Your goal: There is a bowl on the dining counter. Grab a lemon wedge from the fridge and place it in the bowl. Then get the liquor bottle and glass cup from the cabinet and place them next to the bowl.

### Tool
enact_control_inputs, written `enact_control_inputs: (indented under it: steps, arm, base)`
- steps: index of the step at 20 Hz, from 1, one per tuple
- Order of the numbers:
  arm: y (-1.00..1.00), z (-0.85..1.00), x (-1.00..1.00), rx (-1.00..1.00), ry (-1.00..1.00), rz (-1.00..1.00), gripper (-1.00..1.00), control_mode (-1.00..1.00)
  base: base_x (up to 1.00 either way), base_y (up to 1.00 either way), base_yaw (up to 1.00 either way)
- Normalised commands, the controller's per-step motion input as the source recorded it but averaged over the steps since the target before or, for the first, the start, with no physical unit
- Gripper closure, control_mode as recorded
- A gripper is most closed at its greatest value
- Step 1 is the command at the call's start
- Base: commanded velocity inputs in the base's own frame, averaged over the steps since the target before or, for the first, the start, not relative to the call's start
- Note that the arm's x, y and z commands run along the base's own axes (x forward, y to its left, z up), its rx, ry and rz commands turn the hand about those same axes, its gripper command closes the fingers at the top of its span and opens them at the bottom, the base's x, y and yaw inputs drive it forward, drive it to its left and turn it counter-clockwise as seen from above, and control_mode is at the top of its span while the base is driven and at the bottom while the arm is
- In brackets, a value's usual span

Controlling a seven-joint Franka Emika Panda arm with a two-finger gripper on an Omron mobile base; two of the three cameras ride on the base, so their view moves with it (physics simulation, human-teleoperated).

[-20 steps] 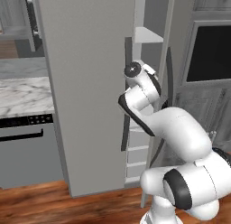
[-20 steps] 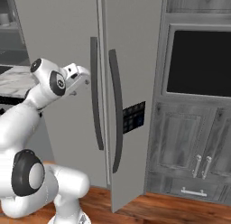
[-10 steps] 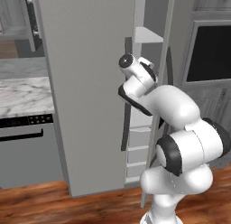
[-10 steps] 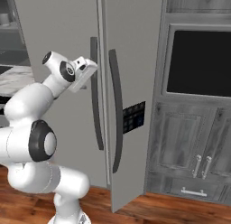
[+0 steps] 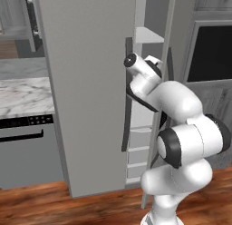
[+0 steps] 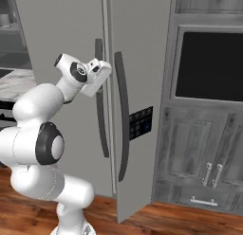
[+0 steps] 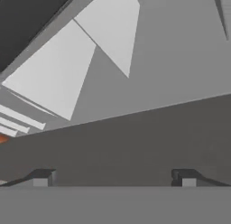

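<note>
The tool (image 7: 115,177) is standing spread wide and gripping nothing, reaching at the fridge (image 6: 142,49) by its dark handle (image 6: 98,101), with one door hanging ajar.

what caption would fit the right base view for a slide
White arm raises its open gripper beside the dark handles of the grey steel fridge, next to a built-in oven.

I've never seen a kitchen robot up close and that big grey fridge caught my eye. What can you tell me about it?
The fridge is tall, light grey and steel-looking, with two doors. Each door has a long dark upright handle, and a small dark button panel sits on the right door. The right door stands slightly ajar; through the gap pale shelves show inside. It stands on the wood floor between a marble counter and dark cabinets. The robot's open gripper is by the left handle.
</note>
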Motion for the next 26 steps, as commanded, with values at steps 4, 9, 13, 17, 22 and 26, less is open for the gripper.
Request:
enact_control_inputs:
  steps: [4, 9, 13, 17, 22, 26]
  arm:
    - [-0.59, 0.0, -0.09, -0.06, 0.0, -0.12, -1.0, -1.0]
    - [-0.64, 0.0, -0.22, -0.01, 0.01, -0.13, -1.0, -1.0]
    - [-0.68, 0.0, -0.32, 0.0, 0.02, -0.13, -1.0, -1.0]
    - [-0.71, 0.0, -0.39, 0.0, 0.01, -0.12, -1.0, -1.0]
    - [-0.75, 0.0, -0.17, 0.0, 0.01, -0.11, -1.0, -1.0]
    - [-0.66, 0.0, 0.0, 0.0, 0.07, -0.07, -1.0, -1.0]
  base:
    - [0.0, 0.0, 0.0]
    - [0.0, 0.0, 0.0]
    - [0.0, 0.0, 0.0]
    - [0.0, 0.0, 0.0]
    - [0.0, 0.0, 0.0]
    - [0.0, 0.0, 0.0]
